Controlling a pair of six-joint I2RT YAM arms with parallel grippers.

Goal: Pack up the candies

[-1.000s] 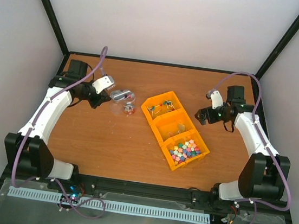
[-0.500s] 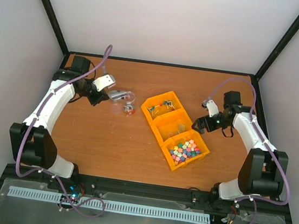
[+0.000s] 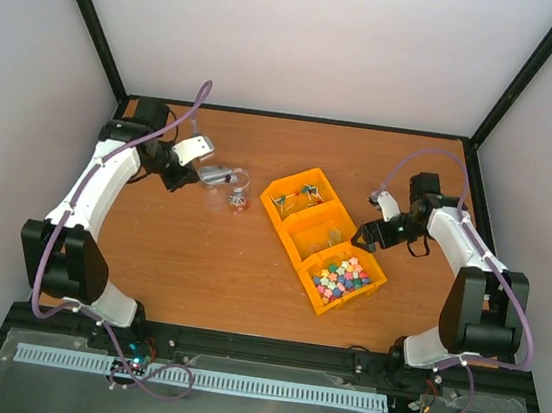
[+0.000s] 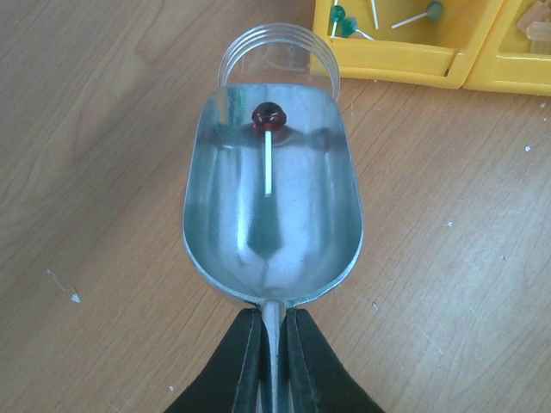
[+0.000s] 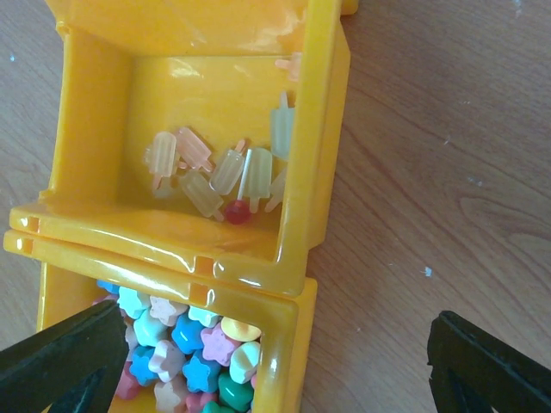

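Note:
The candies point(image 3: 341, 275) are a heap of small pastel stars and rounds in the nearest compartment of the yellow bin row point(image 3: 301, 261); the candies point(image 5: 185, 344) also fill the lower left of the right wrist view. My right gripper point(image 3: 366, 235) hangs open at the bin row's right side. In its wrist view, the right gripper point(image 5: 275, 366) straddles the candy compartment's corner and holds nothing. My left gripper point(image 4: 274, 314) is shut on the handle of a metal scoop point(image 4: 314, 215). The scoop carries one red lollipop point(image 4: 268, 114) and points at a clear jar point(image 4: 277, 56).
The middle compartment point(image 5: 172, 258) holds pale popsicle-shaped pieces point(image 5: 225, 172). The far compartment point(image 3: 297, 197) holds thin sticks with green heads point(image 4: 344, 17). The clear jar point(image 3: 230, 193) stands left of the bins. Black frame posts edge the table point(image 3: 198, 268).
My right gripper has moved left and nearer, from beside the bins to over the candy compartment's right corner. The left arm has shifted slightly.

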